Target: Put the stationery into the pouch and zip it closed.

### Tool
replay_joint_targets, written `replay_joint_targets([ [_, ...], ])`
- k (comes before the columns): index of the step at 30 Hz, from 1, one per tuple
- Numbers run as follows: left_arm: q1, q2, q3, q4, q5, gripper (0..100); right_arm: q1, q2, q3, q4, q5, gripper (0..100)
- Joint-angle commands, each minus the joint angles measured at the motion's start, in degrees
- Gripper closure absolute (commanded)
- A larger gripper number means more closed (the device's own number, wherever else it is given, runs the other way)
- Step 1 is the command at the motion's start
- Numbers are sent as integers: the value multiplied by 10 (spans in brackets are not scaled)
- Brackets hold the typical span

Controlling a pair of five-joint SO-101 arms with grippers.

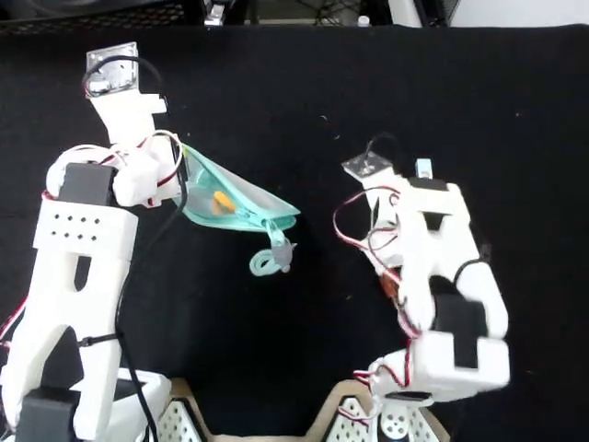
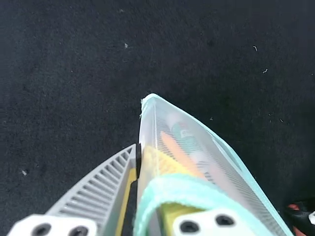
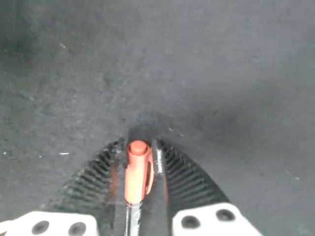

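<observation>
Surface: black cloth table (image 1: 479,110), lint-flecked, running to every edge of both wrist views.

Item 1: pouch (image 1: 235,198), mint mesh, left of centre in the high view, lifted at a tilt. My left gripper (image 2: 141,158) pinches one of its edges. Orange and yellow pieces (image 2: 170,155) show through the mesh.

Item 2: strap loop (image 1: 267,261), dangling below the pouch's lower corner.

Item 3: pen (image 3: 136,172), orange, at lower centre of the right wrist view. My right gripper (image 3: 138,145) presses both jaws on it near the capped end, well apart from the pouch.

Hazards, as I judge them:
- I cannot tell where the mouth lies, so the pen may jab the mesh.
- An edge-only pinch may let the pouch sag or slip.
- The pen may pivot in my grip on contact.
- A steeper tilt may spill the contents.
</observation>
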Motion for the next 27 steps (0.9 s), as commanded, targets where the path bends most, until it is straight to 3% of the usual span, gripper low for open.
replay_joint_targets([
  [1,-21,80,49,-25,-6,970,-1,-138,22,-4,1,986],
  [7,-21,80,48,-25,-6,970,-26,-436,53,-9,-80,986],
  [13,-21,80,50,-25,-6,970,-192,-667,-8,-5,-185,986],
  [18,-21,81,51,-25,-5,970,-306,-699,-82,-33,-270,986],
  [27,-21,81,51,-25,-5,970,-416,-698,-170,-115,-257,986],
])
